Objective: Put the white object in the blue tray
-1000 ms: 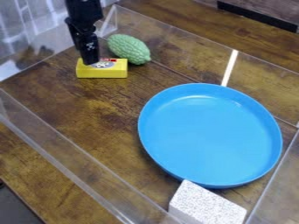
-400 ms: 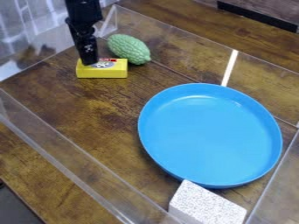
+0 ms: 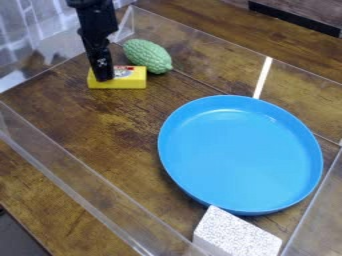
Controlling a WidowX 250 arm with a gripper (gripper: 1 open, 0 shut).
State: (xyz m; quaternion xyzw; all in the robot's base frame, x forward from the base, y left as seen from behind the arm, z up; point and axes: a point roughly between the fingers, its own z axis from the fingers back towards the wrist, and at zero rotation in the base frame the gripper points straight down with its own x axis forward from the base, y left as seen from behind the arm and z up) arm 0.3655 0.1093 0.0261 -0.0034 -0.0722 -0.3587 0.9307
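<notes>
White object (image 3: 237, 233): a small pale block with a grey-speckled, sponge-like face. We find it at the bottom edge of the view, on the wooden table (image 3: 94, 140), just beside the near rim of the blue tray (image 3: 241, 152) and outside it. Nothing touches it.

Blue tray: a large round bright blue dish with a shallow raised rim, right of centre; we see nothing lying inside it.

Gripper (image 3: 102, 74): black, pointing down, at the upper left and well apart from the white object. Its tip stands over the left end of the yellow block; we take the jaws as spread wide, with nothing held, though the fingertips are too dark and small for us to separate.

Yellow block (image 3: 120, 78): flat, labelled on top, lying under the gripper tip; we cannot tell whether they touch.

Green bumpy object (image 3: 147, 56): oval, just behind and to the right of the yellow block.

Clear panels: transparent walls enclosing the table area.
</notes>
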